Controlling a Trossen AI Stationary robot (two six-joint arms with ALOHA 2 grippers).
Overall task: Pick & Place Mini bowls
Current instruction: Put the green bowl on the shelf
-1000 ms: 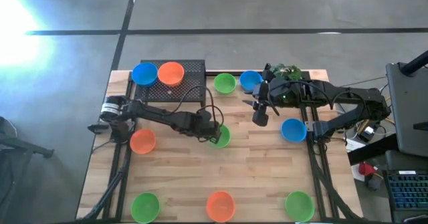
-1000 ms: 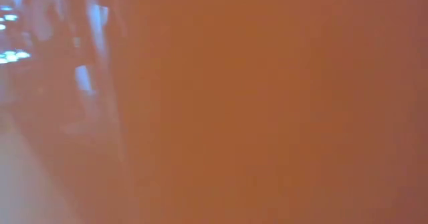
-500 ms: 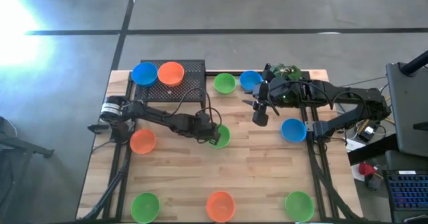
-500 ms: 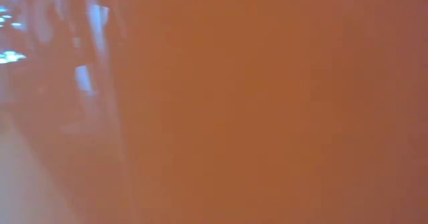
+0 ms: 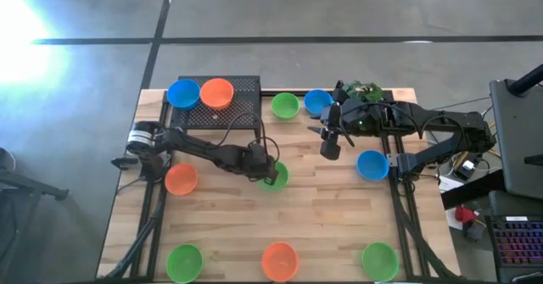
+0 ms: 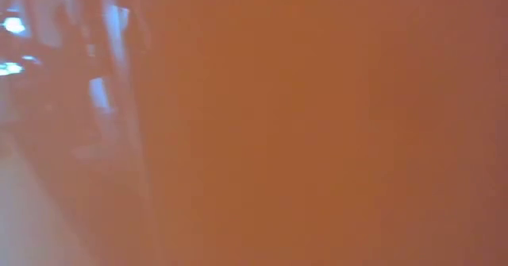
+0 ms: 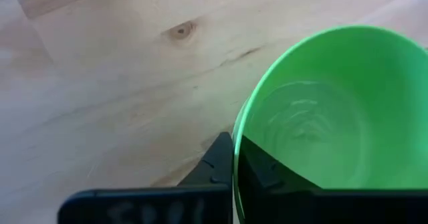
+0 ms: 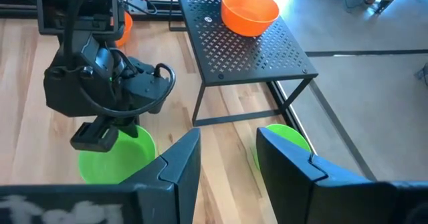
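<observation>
Right now your left pincer (image 5: pixel 270 175) sits near the middle of the desk (image 5: pixel 339 225), clenched on the near rim of a green mini bowl (image 5: pixel 277 175). In the left wrist view one finger (image 7: pixel 217 164) lies outside the bowl's wall and the other inside, with the thin rim pinched between them. The bowl's body extends from the pincer toward three o'clock in the overhead view, so any lift carries it hanging off that side. A round bowl has no long axis to line up with.

Your left arm is plainly the nearer one to this bowl. Your right pincer (image 5: pixel 330 140) hangs above the desk at about one o'clock from the held bowl, well apart from it, fingers released and holding nothing.

Other mini bowls lie scattered: a blue one (image 5: pixel 183 93) and an orange one (image 5: pixel 217 91) on the black mesh stand (image 5: pixel 246 97) at eleven o'clock, and three along the desk's six o'clock edge. The low view is blocked by an orange surface close to the lens.
</observation>
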